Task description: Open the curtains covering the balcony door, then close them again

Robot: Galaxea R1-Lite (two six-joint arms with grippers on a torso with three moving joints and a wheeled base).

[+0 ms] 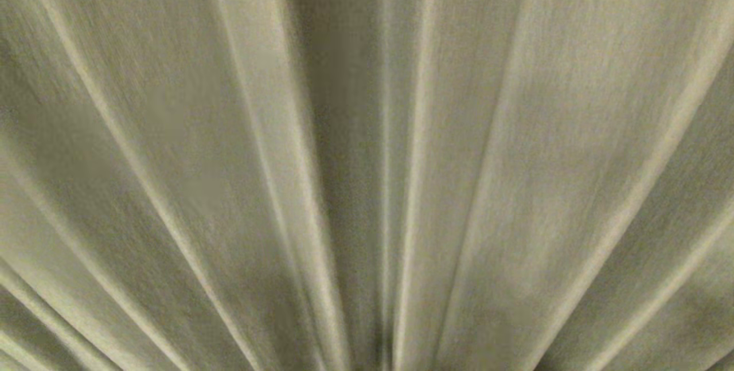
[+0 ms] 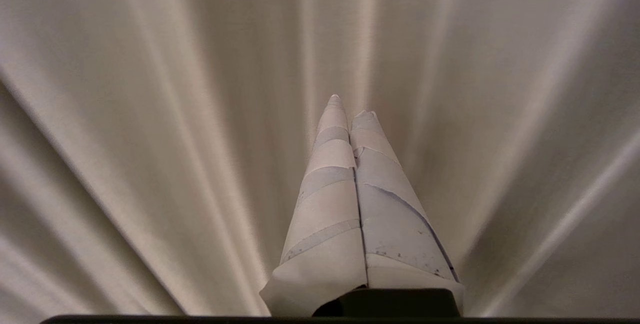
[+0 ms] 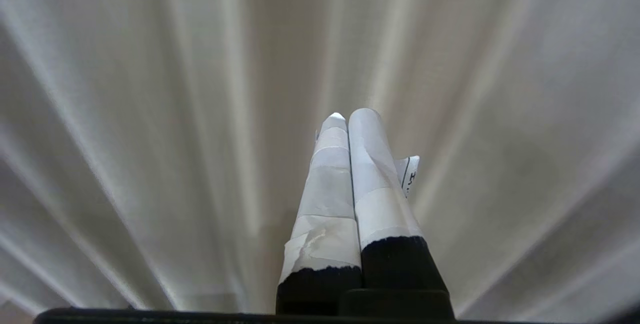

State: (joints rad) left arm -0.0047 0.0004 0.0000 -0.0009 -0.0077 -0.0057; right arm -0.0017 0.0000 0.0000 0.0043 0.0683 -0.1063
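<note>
the curtains (image 1: 367, 164) fill every view, drawn and hanging in pleats right in front of the robot. the left gripper (image 2: 350, 106) and right gripper (image 3: 350, 113) both point at the cloth with fingers pressed together, holding nothing, so a push could slide off a fold or snag the taped tips. the door, floor and curtain edges are hidden, and i cannot tell whether either tip touches the cloth.

The room lies hidden: the curtains (image 1: 516, 130) fill all three views from edge to edge. The light is soft, with no hard shadows. It catches the ridges of the folds and leaves the hollows between them dim, the darkest one running down the middle of the head view. One corner of the right wrist view shows a brownish patch (image 3: 7, 314), too small to tell.
</note>
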